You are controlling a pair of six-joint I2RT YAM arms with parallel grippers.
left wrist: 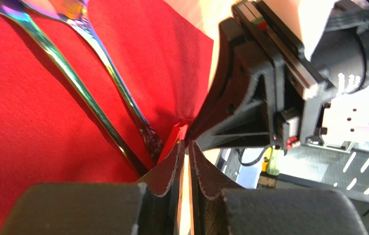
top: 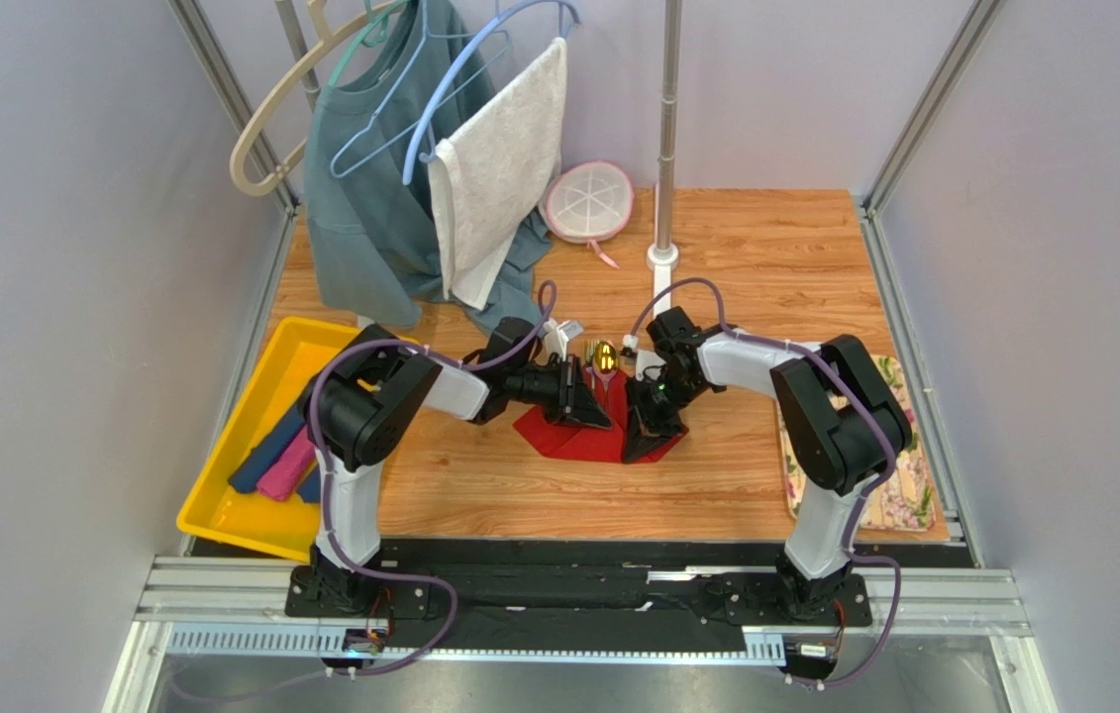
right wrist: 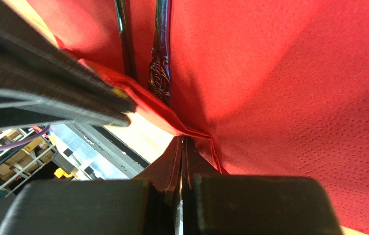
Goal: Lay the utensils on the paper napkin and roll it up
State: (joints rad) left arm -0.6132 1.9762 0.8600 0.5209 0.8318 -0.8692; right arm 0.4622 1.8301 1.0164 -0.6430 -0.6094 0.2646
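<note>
From above, the red paper napkin (top: 581, 434) lies on the wood, with the gold utensils (top: 604, 357) poking past its far edge. In the left wrist view, my left gripper (left wrist: 185, 147) pinches a fold of the napkin, and the handles rest on the napkin. In the right wrist view, my right gripper (right wrist: 183, 144) clamps the napkin's edge beside them.

- The paper napkin (top: 558, 435) lies mid-table (top: 759, 268), with the utensils (left wrist: 117, 83) side by side on it.
- The left gripper (left wrist: 185, 147) pinches the napkin's edge from the left and the right gripper (right wrist: 181, 144) from the right.
- Fabric rolls (top: 276, 453) lie in a tray (top: 290, 357) at far left.
- A patterned cloth (top: 893, 490) lies at far right.
</note>
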